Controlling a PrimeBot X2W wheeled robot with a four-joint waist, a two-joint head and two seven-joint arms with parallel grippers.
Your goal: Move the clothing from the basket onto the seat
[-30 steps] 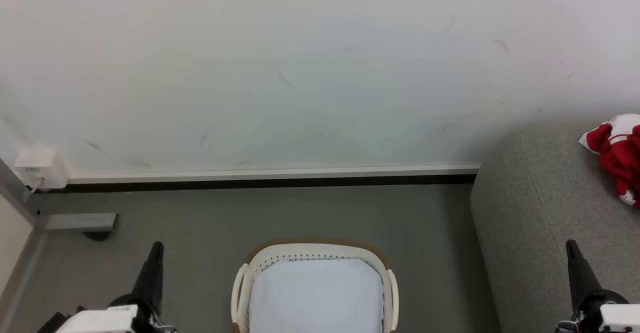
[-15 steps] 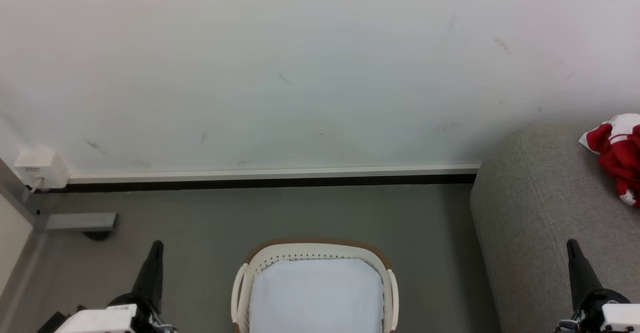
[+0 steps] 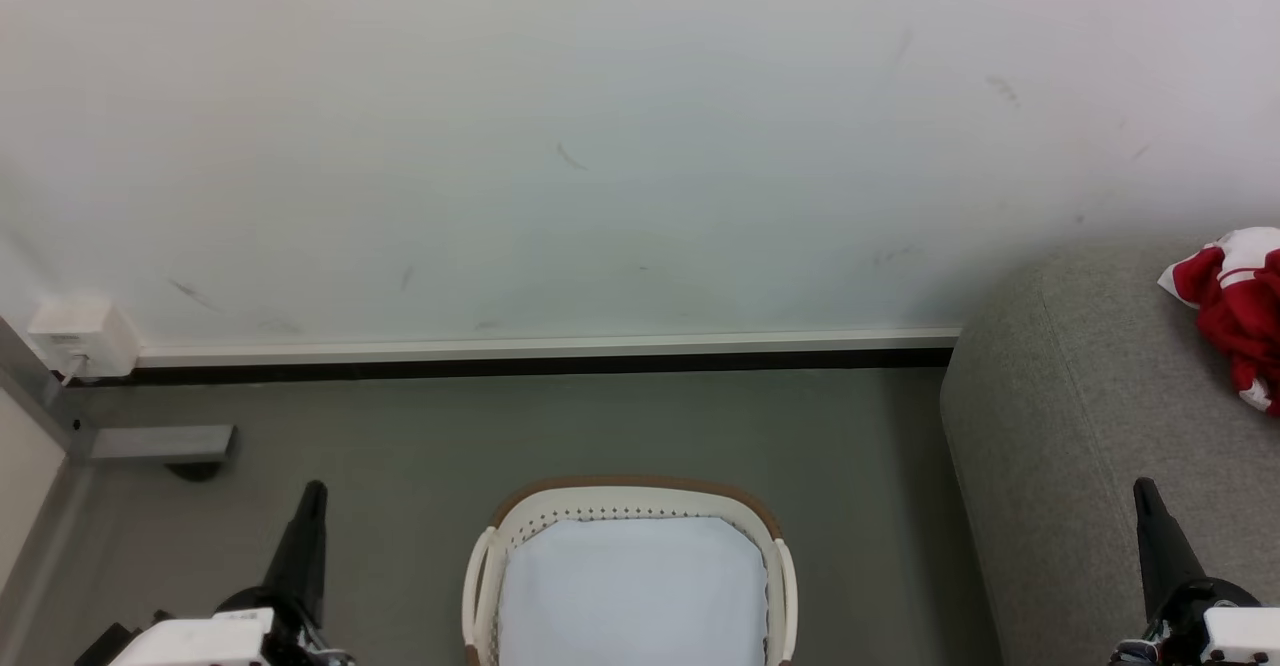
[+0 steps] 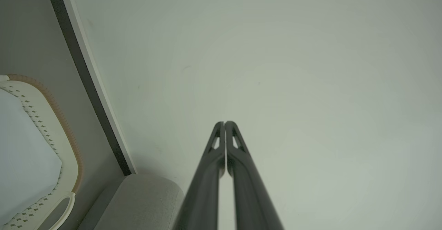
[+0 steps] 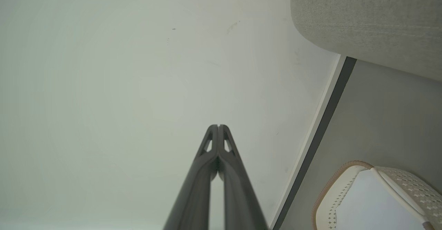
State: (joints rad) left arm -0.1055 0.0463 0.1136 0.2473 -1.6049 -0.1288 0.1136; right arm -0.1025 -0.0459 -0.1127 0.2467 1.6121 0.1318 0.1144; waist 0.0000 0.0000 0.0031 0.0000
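Clothing (image 3: 1232, 314), red and white, lies on seat (image 3: 1080, 426).

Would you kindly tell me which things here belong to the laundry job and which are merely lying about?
Job: clothing, basket, seat.
Lying about: white wall box, grey floor bracket.

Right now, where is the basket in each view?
Head view: the basket is at bottom centre, cut off by the lower edge.
Left wrist view: the basket is at the left edge, in the lower half.
Right wrist view: the basket is in the lower right corner.
Shared landmark: the dark baseboard runs just beyond the basket in all three.
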